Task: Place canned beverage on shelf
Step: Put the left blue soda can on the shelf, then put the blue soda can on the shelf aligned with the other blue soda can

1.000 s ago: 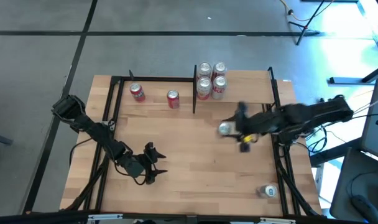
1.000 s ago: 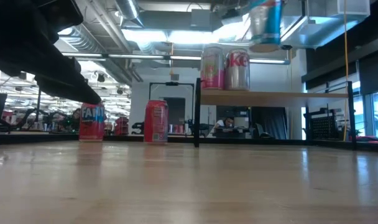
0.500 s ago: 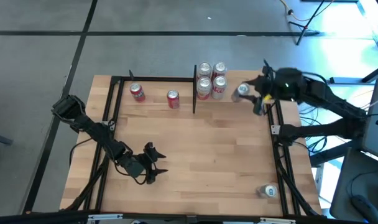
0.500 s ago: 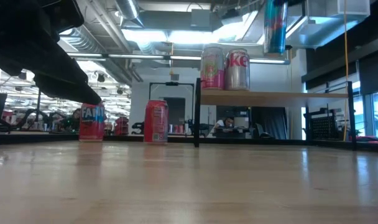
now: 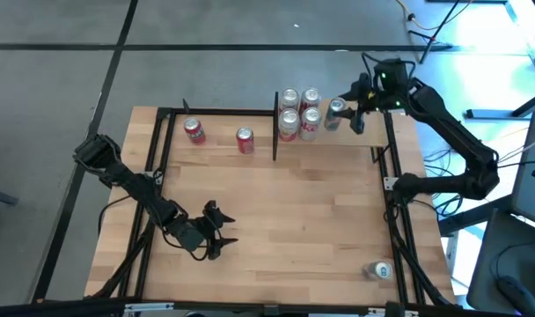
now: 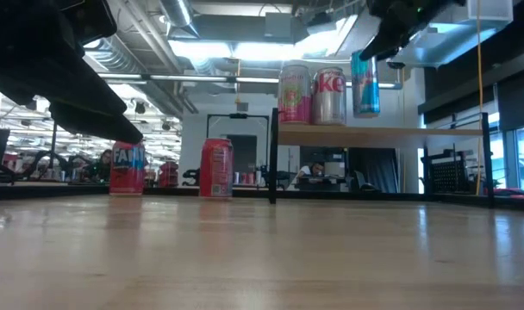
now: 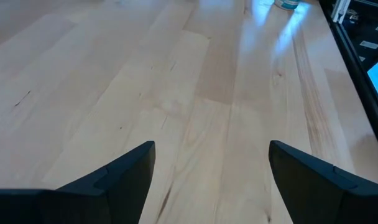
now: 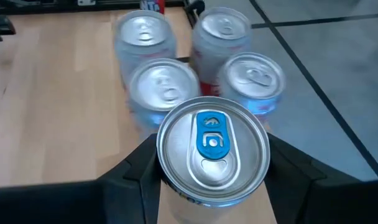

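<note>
The right gripper (image 8: 211, 163) jaws clamp the blue-tabbed can (image 8: 212, 149) between them (upright) above the shelf (image 6: 378, 134)

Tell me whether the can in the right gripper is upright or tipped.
Upright: the blue can hangs vertical above the shelf, held by the right gripper.

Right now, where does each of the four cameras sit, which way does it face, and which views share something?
High view: above the table, looking straight down; both arms show, right gripper holding the blue can at the shelf.
Low view: at tabletop height, level across; right gripper lowers the can beside the shelf's other cans.
Left wrist view: left gripper open over bare wood.
Right wrist view: looks down on the can's top.
Shared: the blue can shows in the high, low and right wrist views.
</note>
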Motion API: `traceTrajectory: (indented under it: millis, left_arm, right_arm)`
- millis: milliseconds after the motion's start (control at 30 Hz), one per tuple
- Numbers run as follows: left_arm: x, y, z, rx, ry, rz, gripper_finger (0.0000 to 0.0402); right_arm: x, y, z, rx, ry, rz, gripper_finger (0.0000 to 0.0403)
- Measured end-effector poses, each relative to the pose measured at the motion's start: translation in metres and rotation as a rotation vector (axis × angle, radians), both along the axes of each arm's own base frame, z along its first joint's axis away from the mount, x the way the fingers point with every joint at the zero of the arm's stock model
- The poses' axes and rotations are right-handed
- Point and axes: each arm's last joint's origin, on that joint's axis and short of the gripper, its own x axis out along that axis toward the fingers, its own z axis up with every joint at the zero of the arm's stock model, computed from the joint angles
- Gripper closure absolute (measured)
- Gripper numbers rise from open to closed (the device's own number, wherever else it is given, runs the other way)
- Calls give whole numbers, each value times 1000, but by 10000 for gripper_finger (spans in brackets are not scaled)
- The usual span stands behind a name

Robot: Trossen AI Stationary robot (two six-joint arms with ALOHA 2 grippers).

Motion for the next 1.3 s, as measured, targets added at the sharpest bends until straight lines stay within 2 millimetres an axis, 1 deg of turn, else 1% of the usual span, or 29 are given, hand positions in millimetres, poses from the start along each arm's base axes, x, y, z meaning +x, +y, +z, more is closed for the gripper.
traceTrajectory:
  millis: [100,267,400,533,667,733,1033,1100,1167,1300]
  left_arm:
    - [0,0,0,0,0,0,102]
    - [0,0,0,10,-7,14,102]
    - [0,1,0,11,-8,17,102]
    - [0,1,0,12,-8,17,102]
    - [0,1,0,12,-8,17,102]
    - [0,1,0,12,-8,17,102]
    - [0,0,0,-5,5,-10,102]
    - [0,0,0,-5,5,-10,102]
    - [0,0,0,-5,5,-10,102]
    - [0,0,0,-5,5,-10,102]
  right_arm:
    - [-1,-18,-6,12,-11,-10,208]
    - [4,-39,-15,12,-23,-10,208]
    - [7,-50,-25,33,-5,-16,208]
    - [12,-56,-31,46,0,-9,208]
    - [14,-58,-31,56,-17,10,208]
    - [14,-58,-32,64,-18,15,202]
    - [11,-56,-30,70,-1,-42,106]
    - [7,-51,-23,46,-3,-58,92]
    - [3,-46,-11,26,-9,-75,83]
    - [-6,-33,12,60,-33,-102,73]
